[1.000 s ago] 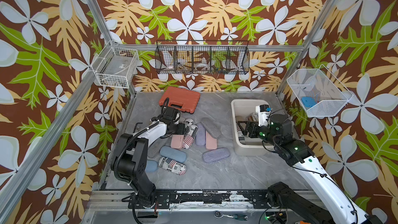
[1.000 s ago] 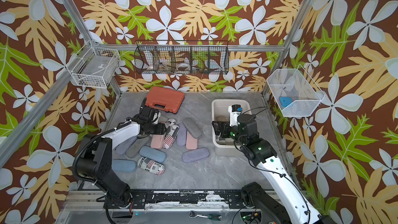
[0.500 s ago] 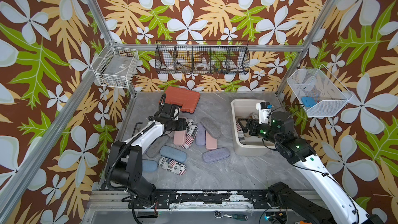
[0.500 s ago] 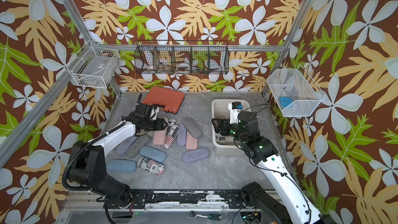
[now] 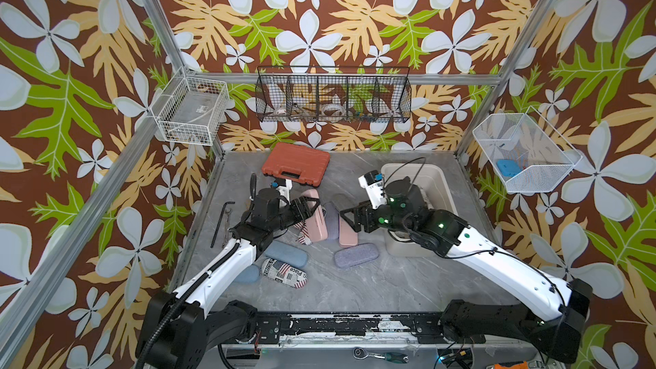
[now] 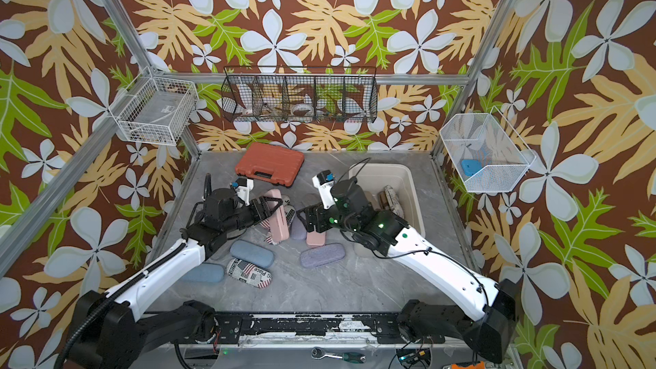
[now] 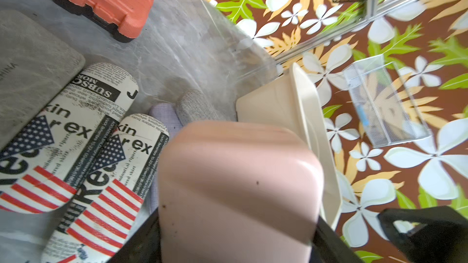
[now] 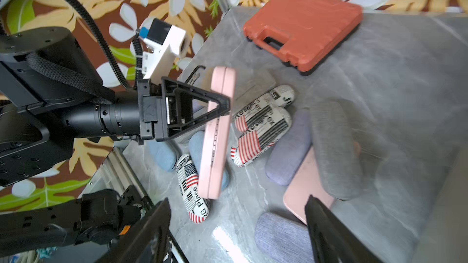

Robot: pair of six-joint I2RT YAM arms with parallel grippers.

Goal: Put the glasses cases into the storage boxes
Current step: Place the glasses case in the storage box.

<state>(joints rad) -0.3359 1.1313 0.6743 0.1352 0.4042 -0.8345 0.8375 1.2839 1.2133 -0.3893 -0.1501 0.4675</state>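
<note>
Grey marble tabletop, floral wallpaper on every wall. My left gripper is clamped on a pink case and holds it clear of the table, above the pile. The right wrist view shows this best. There the pink case is on edge and tilted, pinched across its narrow long edges, with the left gripper side-on. In the left wrist view the same case fills the foreground and hides most of the jaws. Two flag-print cases lie side by side just beside it, and the cream storage box rim sits behind.

My right gripper is spread wide with nothing between the fingers. It hovers over the pile, between the held case and the box, above a second pink case and a grey case.

The storage box sits on the right side of the table. In a top view my right arm covers most of its inside. In a top view two cases show inside it, side by side.

Loose at the front: blue case, another flag-print case, lavender case. Orange toolcase at the back.
</note>
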